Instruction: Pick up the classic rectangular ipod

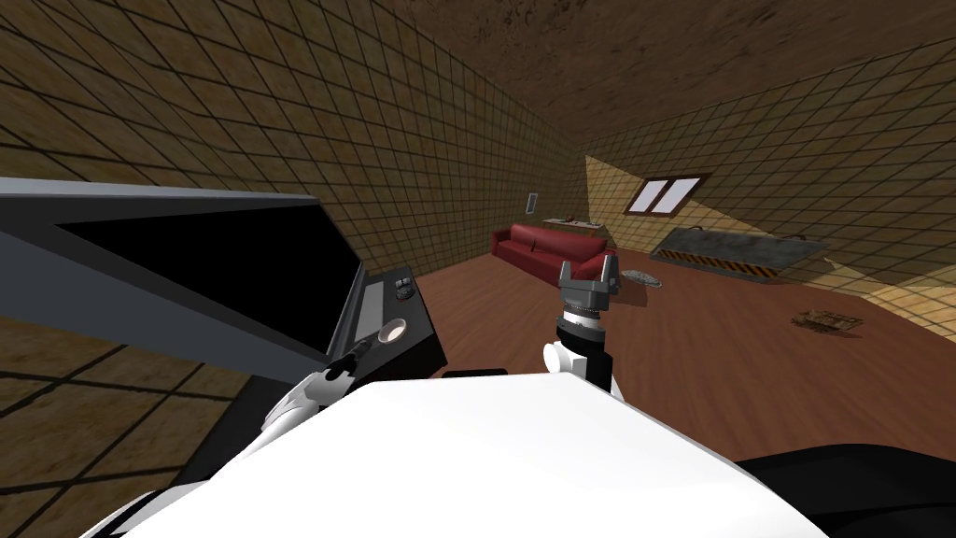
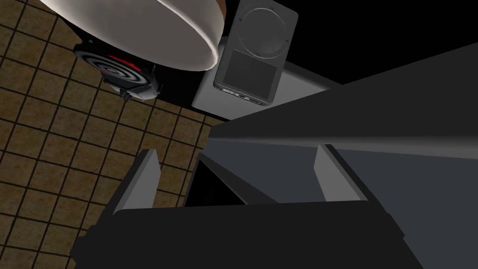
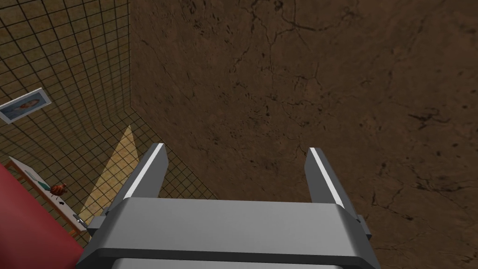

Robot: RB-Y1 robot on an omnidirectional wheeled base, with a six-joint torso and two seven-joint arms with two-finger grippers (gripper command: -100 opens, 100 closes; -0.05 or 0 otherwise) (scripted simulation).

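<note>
- Two risks stand out. The left hand [image 2: 238, 180], fingers spread and empty, hovers short of the ipod [image 2: 256, 56]. The ipod lies flat just beside the bowl [image 2: 140, 28], on a pale grey pad [image 2: 210, 95]. It looks thin and low, so I judge the fingers could skate over its face instead of closing on its long edges.
- The second risk is the bowl itself. Its rim comes very near the ipod's wheel end, and I cannot tell whether they touch. A finger coming down on that side could knock the bowl or shove the ipod off the pad.
- A dark disc with red marks [image 2: 116, 70] sits on the far side of the bowl from the ipod. It is less exposed, but a wide sweep could still clip it.
- A big dark screen [image 1: 215, 271] stands close to the bowl on the ipod's side, so the arm may scrape it on the way in.
- The left wrist view gives the ipod's wheel, its display and the hand's spread. The head view gives instead the dark surface [image 1: 415, 313] carrying the bowl, and the left arm reaching towards it from under the screen.
- The right hand [image 1: 588, 278] is raised well apart from the bowl, fingers spread, holding nothing.
</note>
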